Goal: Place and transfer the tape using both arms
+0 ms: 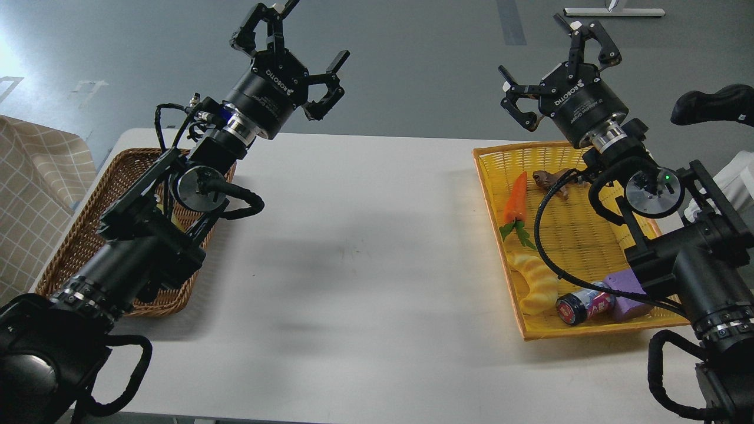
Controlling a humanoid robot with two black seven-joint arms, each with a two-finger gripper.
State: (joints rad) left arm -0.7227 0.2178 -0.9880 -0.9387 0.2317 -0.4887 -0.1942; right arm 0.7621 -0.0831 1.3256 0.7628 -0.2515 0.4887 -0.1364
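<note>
The tape does not show clearly. Only a sliver of yellow (pixel 166 217) shows inside the brown wicker basket (pixel 76 247), behind my left arm, and I cannot tell what it is. My left gripper (pixel 297 35) is open and empty, raised high above the table's far left edge, beyond the brown basket. My right gripper (pixel 556 50) is open and empty, raised above the far edge of the yellow basket (pixel 489 194) on the right.
The yellow basket holds a toy carrot (pixel 516 197), a brown toy (pixel 551 178), a pale yellow ridged bread-like toy (pixel 536 282), a small can (pixel 580 306) and a purple block (pixel 627 291). The white table (pixel 365 265) lies between the baskets. A checked cloth (pixel 35 188) hangs at far left.
</note>
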